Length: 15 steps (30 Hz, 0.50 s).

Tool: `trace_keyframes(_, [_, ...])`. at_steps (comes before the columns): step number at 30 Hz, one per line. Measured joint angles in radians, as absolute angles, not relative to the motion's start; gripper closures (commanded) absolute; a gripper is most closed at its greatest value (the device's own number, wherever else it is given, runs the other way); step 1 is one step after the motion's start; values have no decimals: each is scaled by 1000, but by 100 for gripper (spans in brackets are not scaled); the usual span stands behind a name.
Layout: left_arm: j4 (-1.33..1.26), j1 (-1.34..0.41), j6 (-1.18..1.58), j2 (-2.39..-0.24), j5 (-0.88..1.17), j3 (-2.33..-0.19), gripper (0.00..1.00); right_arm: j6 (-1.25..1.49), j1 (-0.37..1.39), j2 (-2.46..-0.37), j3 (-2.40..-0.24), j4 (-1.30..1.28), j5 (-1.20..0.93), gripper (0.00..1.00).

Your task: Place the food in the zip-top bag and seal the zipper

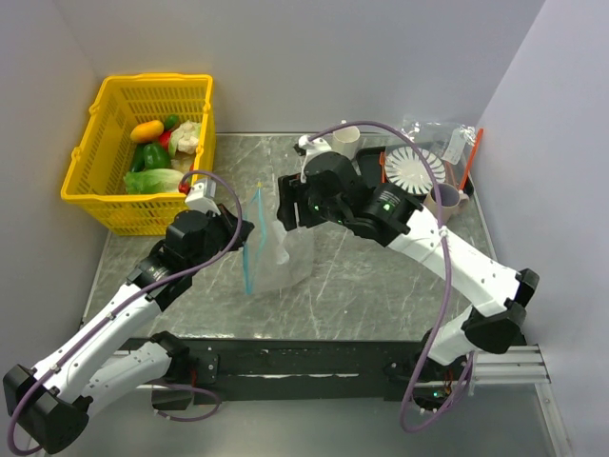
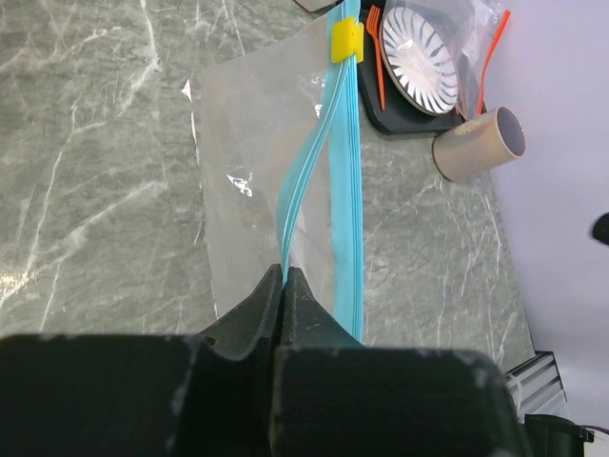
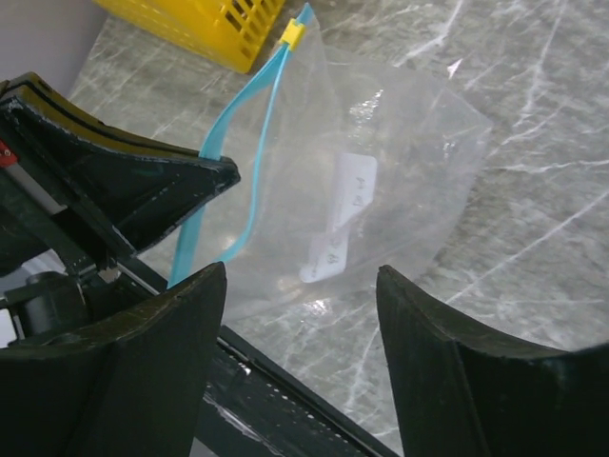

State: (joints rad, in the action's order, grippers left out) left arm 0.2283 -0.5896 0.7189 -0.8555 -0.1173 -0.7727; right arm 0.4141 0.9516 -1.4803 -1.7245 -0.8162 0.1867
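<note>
The bag [image 1: 285,249] is held up over the middle of the table [image 1: 371,286], between the two arms, and it looks empty except for a small white label. It is thin clear plastic, so I judge it very light, soft and slippery. It will fold or slide when pushed and cannot stand open by itself.

The firmest part is the zipper [image 2: 333,171], the teal strip along the mouth, with a yellow slider [image 2: 346,40] at its far end. That strip is the best place to take hold. The left gripper [image 2: 285,278] has its fingers pressed together on one lip of the strip about halfway along it, and the two lips are parted in the middle. The right gripper [image 3: 303,319] hangs over the bag with its fingers wide apart and holds nothing.

The food [image 1: 157,157] is in the yellow basket [image 1: 119,211] at the far left corner, apart from the bag.

For moving, there is free marble near and to the right of the bag. The far right corner is crowded with a plate [image 1: 414,169] and a cup [image 2: 481,143]. Walls close the left, far and right sides, so the basket must be reached from above.
</note>
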Motion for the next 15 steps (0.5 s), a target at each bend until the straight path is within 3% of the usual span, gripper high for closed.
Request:
trace_keyframes(3, [226,-590,719,-855,-112,-773,99,429,960,-1519,-1736,-805,170,41])
trace_keyframes(15, [223,-590,727,-841,-110,-773,99,473,1047,-1706,-1819,-813,185,37])
